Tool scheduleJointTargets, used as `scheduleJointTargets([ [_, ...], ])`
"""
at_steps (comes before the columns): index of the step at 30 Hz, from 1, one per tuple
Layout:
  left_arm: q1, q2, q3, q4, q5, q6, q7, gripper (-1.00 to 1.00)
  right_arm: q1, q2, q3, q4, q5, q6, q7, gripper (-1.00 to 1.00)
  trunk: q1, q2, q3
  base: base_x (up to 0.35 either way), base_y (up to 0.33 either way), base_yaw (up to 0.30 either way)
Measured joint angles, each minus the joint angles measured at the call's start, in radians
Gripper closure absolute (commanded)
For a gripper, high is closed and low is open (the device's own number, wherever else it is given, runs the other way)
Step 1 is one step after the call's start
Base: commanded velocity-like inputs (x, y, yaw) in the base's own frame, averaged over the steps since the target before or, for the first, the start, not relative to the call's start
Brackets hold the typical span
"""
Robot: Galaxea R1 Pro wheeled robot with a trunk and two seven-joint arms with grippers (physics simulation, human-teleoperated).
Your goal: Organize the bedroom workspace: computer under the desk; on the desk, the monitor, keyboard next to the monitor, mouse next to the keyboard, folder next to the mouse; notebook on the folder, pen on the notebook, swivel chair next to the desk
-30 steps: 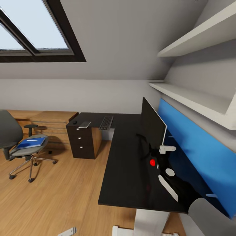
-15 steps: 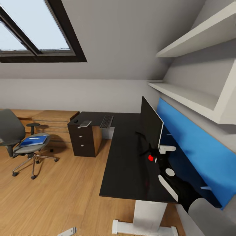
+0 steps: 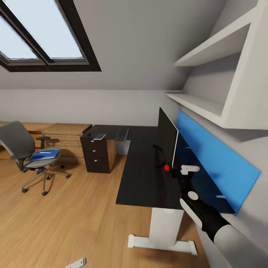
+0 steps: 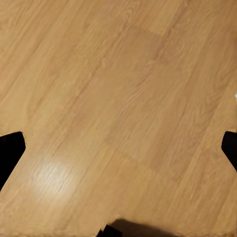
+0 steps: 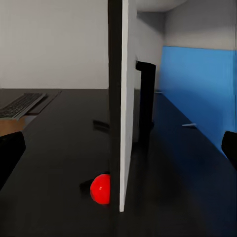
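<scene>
An attic bedroom with a light wood floor (image 4: 118, 98) and sloped grey walls surrounds the black L-shaped desk (image 3: 143, 182). Nearest, the right gripper (image 5: 118, 148) hangs over the desktop with its fingers spread wide apart, lined up with the thin edge of the monitor (image 3: 166, 139), which stands upright on the desk by a blue panel (image 3: 212, 156). Farther off, the keyboard (image 3: 121, 134), notebook (image 3: 99, 136) and mouse (image 3: 89, 134) lie on the far wing, while the blue folder (image 3: 44, 154) rests on the swivel chair (image 3: 31, 154), well apart from the desk; the left gripper (image 4: 118, 150), likewise open, faces bare floor.
</scene>
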Motion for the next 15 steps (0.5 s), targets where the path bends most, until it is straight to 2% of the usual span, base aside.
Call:
scheduleJointTargets([
  [12, 0.000, -0.002, -0.003, 0.000, -0.001, -0.001, 0.001, -1.00, 0.000, 0.002, 0.004, 0.002, -0.001, 0.000, 0.004, -1.00, 0.000, 0.000, 0.000, -0.339, 0.000, 0.000],
  [15, 0.000, -0.002, -0.002, 0.000, -0.001, 0.000, 0.000, -1.00, 0.000, 0.012, 0.006, 0.002, -0.002, 0.000, 0.001, -1.00, 0.000, 0.000, 0.000, -0.339, 0.000, 0.000],
])
